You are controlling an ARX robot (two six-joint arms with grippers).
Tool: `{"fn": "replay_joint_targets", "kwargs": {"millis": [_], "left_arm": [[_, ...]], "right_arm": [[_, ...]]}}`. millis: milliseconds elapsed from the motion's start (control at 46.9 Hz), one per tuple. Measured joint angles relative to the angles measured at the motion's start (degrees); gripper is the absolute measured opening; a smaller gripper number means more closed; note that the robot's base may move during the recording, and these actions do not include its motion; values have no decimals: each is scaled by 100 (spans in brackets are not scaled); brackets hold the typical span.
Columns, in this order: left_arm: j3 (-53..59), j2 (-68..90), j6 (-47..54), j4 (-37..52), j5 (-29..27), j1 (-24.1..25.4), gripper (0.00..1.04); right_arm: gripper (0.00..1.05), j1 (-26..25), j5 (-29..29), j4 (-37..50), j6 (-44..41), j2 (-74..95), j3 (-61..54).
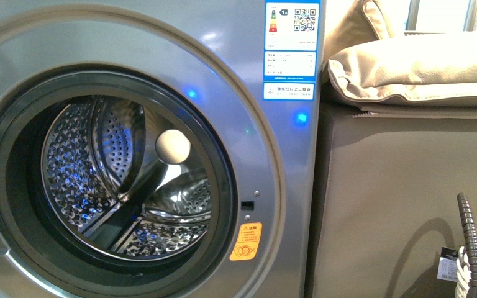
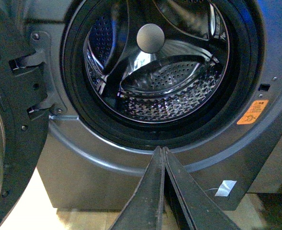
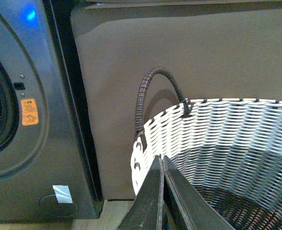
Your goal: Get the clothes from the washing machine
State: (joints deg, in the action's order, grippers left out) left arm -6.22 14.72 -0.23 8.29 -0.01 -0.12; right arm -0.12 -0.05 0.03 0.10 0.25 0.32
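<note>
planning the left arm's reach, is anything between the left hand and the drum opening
Nothing visible blocks it. The door is swung open to the side, and the left hand, shut, points straight at the open drum. No clothes can be seen inside the drum in any view.

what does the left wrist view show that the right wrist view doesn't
Only the left wrist view: the drum interior, with no clothes visible in it, the open door with its hinge, and the shut left pincer.

Only the right wrist view: the woven basket with its dark handle, the brown panel behind it, and the shut right pincer.

Both: the grey washer, its orange sticker and a white tape patch low on its front.
</note>
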Motion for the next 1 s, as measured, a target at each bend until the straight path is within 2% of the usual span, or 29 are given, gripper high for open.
{"fn": "replay_joint_targets", "kwargs": {"millis": [277,405,853,896,1002], "left_arm": [[232,-343,0,-70,0,0,4],[326,-1054,0,-831,0,0,4],[568,-1451,0,-837,0,0,4],[568,-1449,0,-837,0,0,7],[568,-1451,0,-837,0,0,23]], "right_arm": [[2,0,0,0,0,0,0],[2,0,0,0,0,0,0],[2,0,0,0,0,0,0],[3,0,0,0,-4,0,0],[20,0,-2,0,-7,0,0]]}}
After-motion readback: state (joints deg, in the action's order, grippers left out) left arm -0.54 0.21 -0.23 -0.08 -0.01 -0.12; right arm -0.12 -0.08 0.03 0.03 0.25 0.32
